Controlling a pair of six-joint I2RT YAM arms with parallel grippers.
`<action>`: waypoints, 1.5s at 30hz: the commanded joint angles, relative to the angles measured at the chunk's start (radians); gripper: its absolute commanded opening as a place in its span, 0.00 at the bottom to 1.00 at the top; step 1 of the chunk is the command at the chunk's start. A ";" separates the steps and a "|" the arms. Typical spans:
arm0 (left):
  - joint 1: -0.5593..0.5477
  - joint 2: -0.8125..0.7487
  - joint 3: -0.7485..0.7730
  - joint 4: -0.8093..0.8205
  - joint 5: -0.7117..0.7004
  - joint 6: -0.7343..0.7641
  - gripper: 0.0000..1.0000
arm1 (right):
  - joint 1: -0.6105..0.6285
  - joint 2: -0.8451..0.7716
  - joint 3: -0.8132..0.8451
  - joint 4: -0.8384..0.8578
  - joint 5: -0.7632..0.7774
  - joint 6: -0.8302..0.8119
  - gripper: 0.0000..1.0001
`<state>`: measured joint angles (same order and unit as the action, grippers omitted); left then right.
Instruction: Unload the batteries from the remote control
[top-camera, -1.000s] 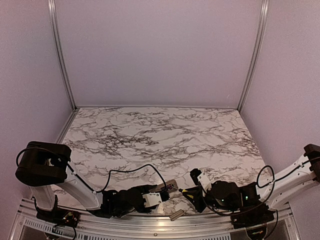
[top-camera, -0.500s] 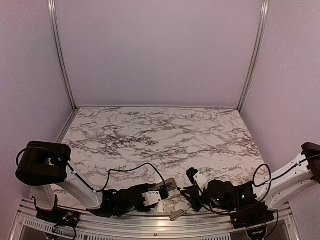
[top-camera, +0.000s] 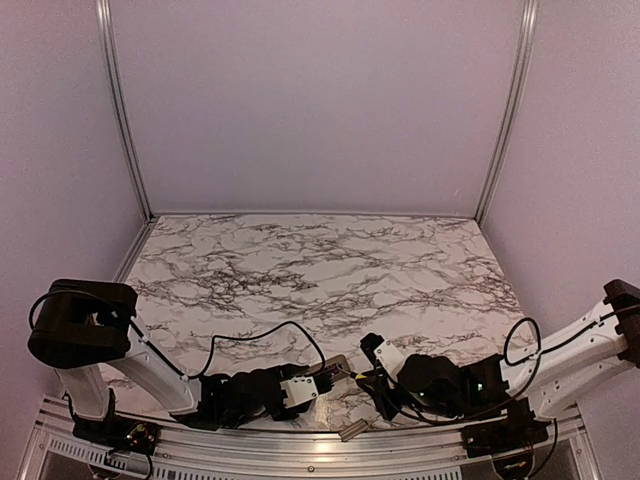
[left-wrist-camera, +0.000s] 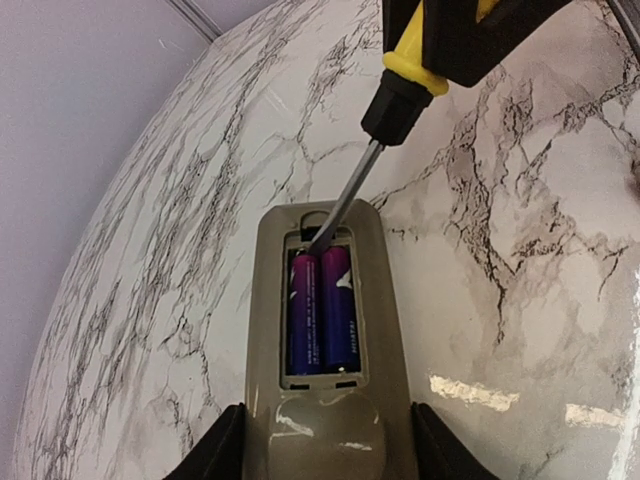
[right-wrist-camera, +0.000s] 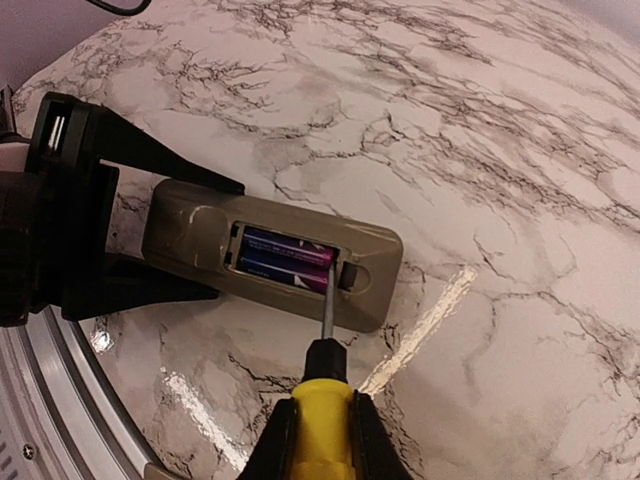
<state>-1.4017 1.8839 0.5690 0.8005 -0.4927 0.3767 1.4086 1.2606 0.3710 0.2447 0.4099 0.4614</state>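
Remote control (left-wrist-camera: 262, 330) lies back-up on the marble table (left-wrist-camera: 520, 250), near its front edge and between the two arms. Its battery recess is uncovered, and both batteries (left-wrist-camera: 322, 312) sit in it side by side, purple-wrapped, lengthwise along the body. The left gripper (left-wrist-camera: 328, 460) is clamped on the remote control's near end, one finger pressed against each long side. The right gripper (right-wrist-camera: 320, 455) is closed tight around the yellow handle of a screwdriver (right-wrist-camera: 322, 400). The shaft slants down into the recess, and its tip rests at the end of the batteries farthest from the left gripper. A small grey-beige cover piece (top-camera: 352, 432) lies apart, by the table's metal front rail.
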 joint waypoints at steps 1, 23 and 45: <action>0.015 -0.020 0.019 0.039 0.099 -0.007 0.00 | 0.041 0.001 0.114 0.137 -0.269 -0.046 0.00; 0.046 -0.028 0.028 -0.001 0.199 -0.038 0.00 | -0.005 0.105 0.169 0.117 -0.324 -0.102 0.00; 0.015 -0.028 0.015 0.024 0.110 0.020 0.00 | -0.009 0.160 0.285 -0.022 -0.369 -0.308 0.00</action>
<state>-1.3617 1.8484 0.5575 0.7414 -0.5114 0.3305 1.3579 1.4246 0.6064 0.0551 0.4103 0.2512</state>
